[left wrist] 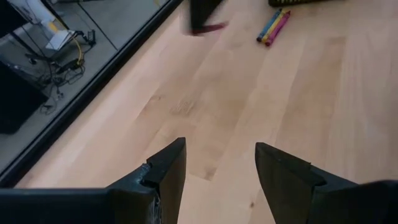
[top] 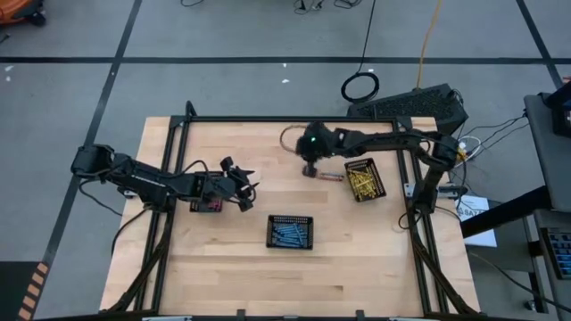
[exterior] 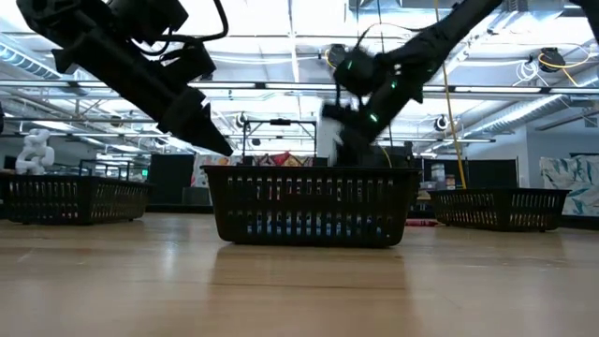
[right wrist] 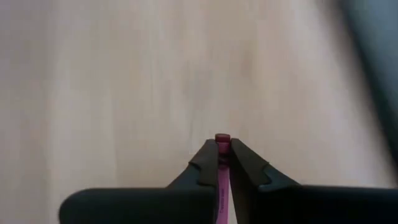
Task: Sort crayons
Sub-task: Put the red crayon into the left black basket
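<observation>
A pink crayon, light, stiff, waxy-slick and likely snappable, is pinched near its end in the closed right gripper over the table, left gripper parked wide and empty.

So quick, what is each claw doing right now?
Left gripper: open, empty.
Right gripper: shut on a pink crayon.
</observation>
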Available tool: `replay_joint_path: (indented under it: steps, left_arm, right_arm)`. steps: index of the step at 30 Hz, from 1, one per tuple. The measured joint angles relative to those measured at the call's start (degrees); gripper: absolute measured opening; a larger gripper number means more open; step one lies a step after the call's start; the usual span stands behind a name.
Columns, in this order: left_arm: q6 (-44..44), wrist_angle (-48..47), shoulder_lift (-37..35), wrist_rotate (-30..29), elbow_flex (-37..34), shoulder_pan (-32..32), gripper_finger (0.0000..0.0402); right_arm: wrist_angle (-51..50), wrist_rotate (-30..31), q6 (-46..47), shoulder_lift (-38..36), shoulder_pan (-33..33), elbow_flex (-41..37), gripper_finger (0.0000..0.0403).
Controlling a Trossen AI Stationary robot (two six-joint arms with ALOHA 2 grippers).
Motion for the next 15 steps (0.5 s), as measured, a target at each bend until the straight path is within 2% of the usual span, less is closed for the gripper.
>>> replay_joint_path:
  steps: [5, 9, 12, 15]
  left_arm:
    - [-1.3, 3.9, 0.0, 0.3, -0.3, -1.2, 0.0196]
    - [1.2, 10.8, 0.0, 0.8, -0.3, -2.2, 0.0196]
    - [6.2, 19.1, 0.3, 3.3, -0.3, -2.8, 0.0196]
    - [12.4, 28.9, 2.1, 10.0, -0.3, -2.8, 0.0196]
  right_arm:
    - [40.7, -11.0, 11.2, -1.3, 2.9, -11.9, 0.0001]
    - [71.5, -11.0, 17.2, -1.1, 7.5, -19.2, 0.0001]
    - [83.4, -10.3, 19.0, -0.7, 11.1, -22.0, 0.0001]
    - [91.2, -7.9, 19.0, -1.0, 14.7, -22.2, 0.0000]
